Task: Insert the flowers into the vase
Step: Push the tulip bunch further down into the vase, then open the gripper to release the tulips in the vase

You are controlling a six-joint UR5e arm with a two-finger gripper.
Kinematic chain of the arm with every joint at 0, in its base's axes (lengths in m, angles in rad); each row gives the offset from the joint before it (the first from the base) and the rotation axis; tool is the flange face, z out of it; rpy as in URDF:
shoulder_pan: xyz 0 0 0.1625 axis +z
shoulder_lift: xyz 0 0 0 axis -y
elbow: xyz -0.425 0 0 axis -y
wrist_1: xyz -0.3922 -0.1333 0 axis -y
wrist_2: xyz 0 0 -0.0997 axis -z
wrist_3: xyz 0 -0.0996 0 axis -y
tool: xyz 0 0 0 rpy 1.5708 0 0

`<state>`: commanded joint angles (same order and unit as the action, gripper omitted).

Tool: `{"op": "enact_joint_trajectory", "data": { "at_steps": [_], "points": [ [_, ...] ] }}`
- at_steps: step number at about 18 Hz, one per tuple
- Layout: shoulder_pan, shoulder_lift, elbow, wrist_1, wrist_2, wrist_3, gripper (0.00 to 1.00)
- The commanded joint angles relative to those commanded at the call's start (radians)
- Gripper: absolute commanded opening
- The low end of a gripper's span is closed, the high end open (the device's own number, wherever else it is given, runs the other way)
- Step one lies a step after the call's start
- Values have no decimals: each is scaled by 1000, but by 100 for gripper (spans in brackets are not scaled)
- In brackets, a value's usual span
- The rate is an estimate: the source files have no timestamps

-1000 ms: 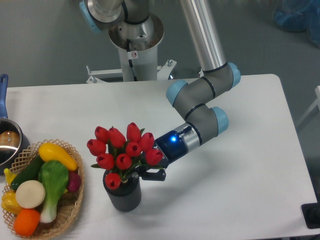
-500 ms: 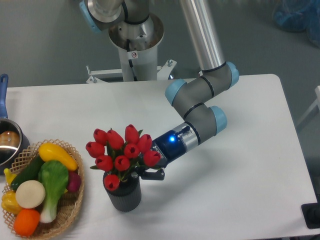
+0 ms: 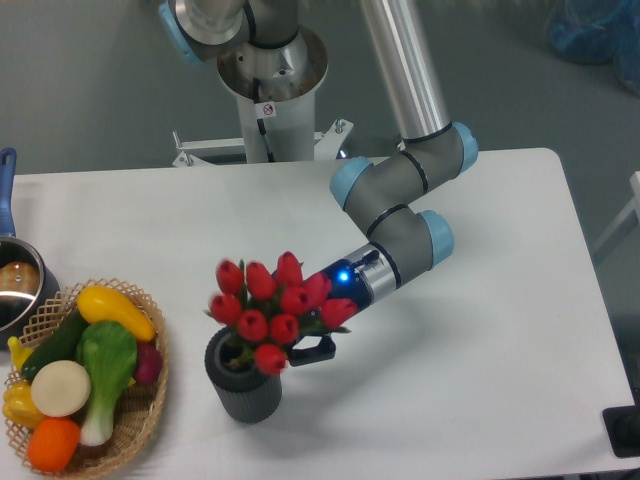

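Observation:
The flowers (image 3: 278, 305), a bunch of red tulip buds with green leaves, stand with their stems in the dark grey ribbed vase (image 3: 243, 388) and lean to the right. The left part of the vase's mouth shows open. My gripper (image 3: 308, 350) reaches in from the right at the level of the vase's rim, just under the blooms. One black finger (image 3: 318, 349) shows below the buds. The blooms hide the rest of the jaws, so the hold on the stems cannot be made out.
A wicker basket (image 3: 150, 405) of toy vegetables and fruit stands close to the left of the vase. A metal pot (image 3: 18, 285) with a blue handle sits at the table's left edge. The robot's base (image 3: 270, 95) rises behind the table.
The bunch has swung to the right and now leans over the gripper, uncovering the left side of the vase's mouth. The arm has barely moved.

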<state>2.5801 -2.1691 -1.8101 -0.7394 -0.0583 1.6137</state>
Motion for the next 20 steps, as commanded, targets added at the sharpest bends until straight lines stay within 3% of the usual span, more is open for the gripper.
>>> {"op": "enact_joint_trajectory", "data": {
  "at_steps": [4,6,12,14,20],
  "points": [
    [-2,6,-6,0,0,0,50],
    [-2,15,-6,0,0,0,67],
    [-3,21,-9,0,3,-2,82],
    [-2,23,-9,0,3,-2,93],
    [0,32,-9,-2,3,-3,100]
  ]
}}
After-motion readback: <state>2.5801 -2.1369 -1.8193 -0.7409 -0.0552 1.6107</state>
